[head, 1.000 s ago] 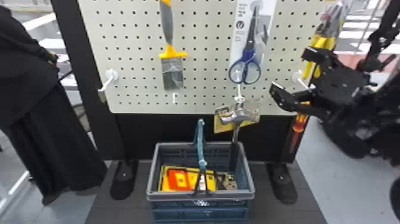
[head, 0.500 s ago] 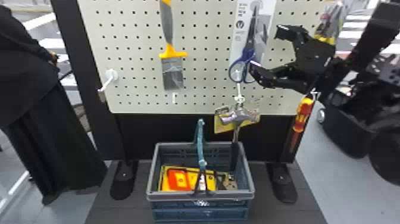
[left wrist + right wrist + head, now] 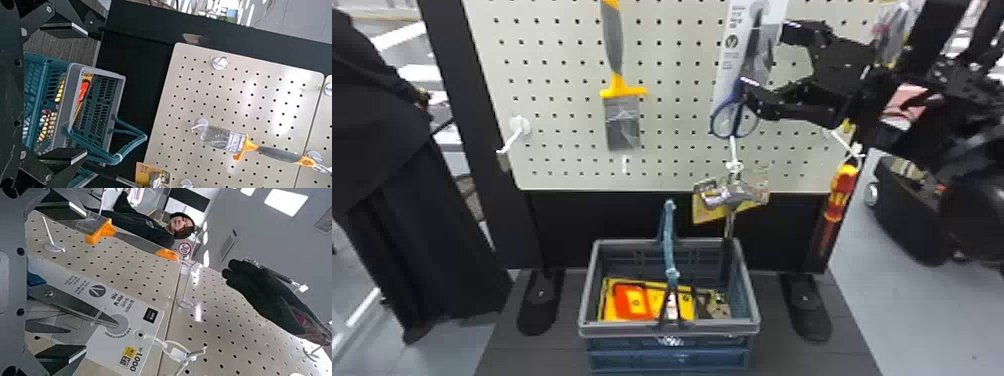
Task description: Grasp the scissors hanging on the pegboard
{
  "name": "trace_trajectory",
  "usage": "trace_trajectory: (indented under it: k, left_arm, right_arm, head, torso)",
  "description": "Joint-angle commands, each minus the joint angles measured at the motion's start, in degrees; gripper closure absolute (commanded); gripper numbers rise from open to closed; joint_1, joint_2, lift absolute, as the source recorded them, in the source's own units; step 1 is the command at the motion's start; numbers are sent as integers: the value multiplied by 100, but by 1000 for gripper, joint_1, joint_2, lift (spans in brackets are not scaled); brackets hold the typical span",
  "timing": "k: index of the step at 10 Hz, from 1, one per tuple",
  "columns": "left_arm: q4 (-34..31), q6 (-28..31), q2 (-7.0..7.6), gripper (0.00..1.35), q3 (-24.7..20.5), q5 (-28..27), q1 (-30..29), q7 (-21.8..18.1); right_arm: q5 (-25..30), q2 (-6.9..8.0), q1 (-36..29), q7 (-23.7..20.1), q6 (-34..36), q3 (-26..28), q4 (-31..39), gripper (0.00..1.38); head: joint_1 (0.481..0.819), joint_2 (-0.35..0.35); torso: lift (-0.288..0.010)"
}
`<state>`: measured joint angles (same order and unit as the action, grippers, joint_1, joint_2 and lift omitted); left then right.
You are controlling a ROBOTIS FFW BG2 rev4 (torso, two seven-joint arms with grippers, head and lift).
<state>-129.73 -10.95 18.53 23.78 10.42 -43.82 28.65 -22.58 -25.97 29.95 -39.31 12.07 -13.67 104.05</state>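
Head view: right gripper (image 3: 767,62) at the scissors (image 3: 733,116) on the pegboard (image 3: 557,75) — fingers not closed.
Nearest, a grey-rimmed basket (image 3: 667,327) stands on the dark base below the board. Above it, the blue-handled scissors hang on their card from a hook, to the right of a brush (image 3: 621,115). The right gripper's fingers are spread, one high beside the card, one low at the blue handles — contact cannot be confirmed. In the left wrist view, the left gripper (image 3: 58,94) is spread wide, well apart from the board.

The scissors' card runs off the head view's top edge, handles partly behind the right gripper (image 3: 767,61).
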Motion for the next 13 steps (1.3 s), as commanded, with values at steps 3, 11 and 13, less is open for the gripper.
trace_trajectory:
  k: [3, 11, 13]
  left_arm:
    - [154, -82, -7, 231, 57, 39, 122, 0]
    - [225, -188, 19, 231, 101, 100, 146, 0]
    - [225, -188, 37, 231, 110, 109, 159, 0]
  right_arm:
    - [-36, 31, 213, 2, -29, -92, -497, 102]
    - [122, 136, 398, 11, -134, -66, -877, 1286]
    - [122, 145, 373, 11, -134, -66, -891, 1286]
  head:
    - [549, 0]
    - [549, 0]
    - [549, 0]
  torso:
    - [-100]
    - [-100]
    - [-100]
